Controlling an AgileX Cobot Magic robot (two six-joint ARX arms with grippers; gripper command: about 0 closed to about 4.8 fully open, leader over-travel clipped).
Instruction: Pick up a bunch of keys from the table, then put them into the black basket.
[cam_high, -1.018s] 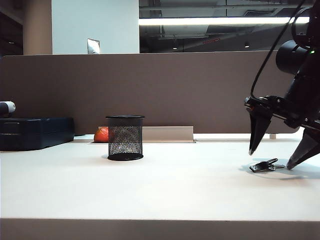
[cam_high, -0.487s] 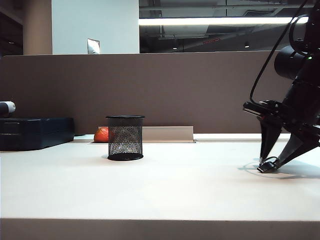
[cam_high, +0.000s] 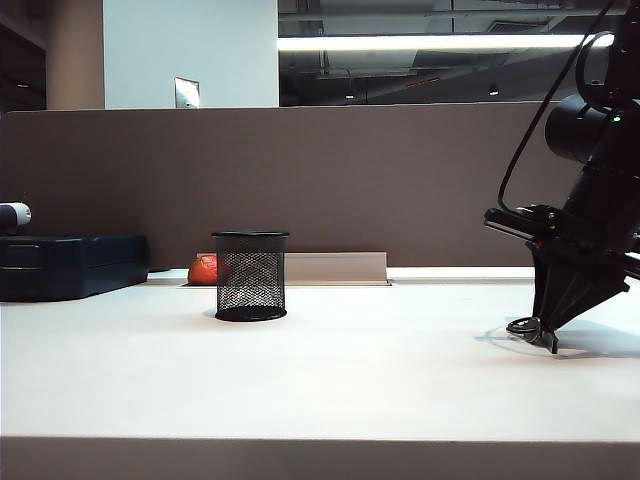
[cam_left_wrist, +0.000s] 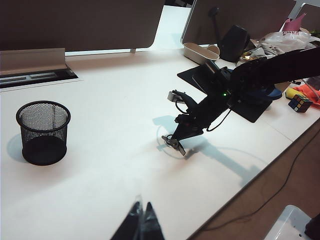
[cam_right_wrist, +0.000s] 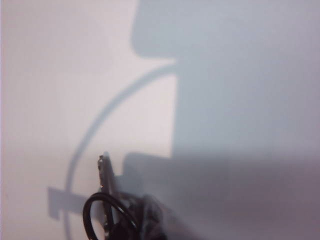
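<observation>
The bunch of keys (cam_high: 521, 326) lies on the off-white table (cam_high: 320, 370) at the right, a dark loop sticking out. My right gripper (cam_high: 548, 338) points down with its tips together on the keys, still at the table's surface. The right wrist view shows the keys (cam_right_wrist: 103, 192), with loop and silver tag, pinched at the right gripper (cam_right_wrist: 145, 222). The black basket (cam_high: 250, 276) stands upright well to the left of them, and the left wrist view shows the basket (cam_left_wrist: 43, 132) empty. My left gripper (cam_left_wrist: 142, 211) hangs shut and empty over the table's front part.
A low dark blue box (cam_high: 70, 265) sits at the far left, with an orange-red object (cam_high: 204, 269) behind the basket beside a grey cable tray (cam_high: 335, 267). A brown partition closes the back. Past the right arm lie a black mat (cam_left_wrist: 250, 102) and a cube (cam_left_wrist: 300, 103).
The right gripper's jaws went from wide apart around the keys to closed on them, dragging the keys together. The left arm stayed still.
</observation>
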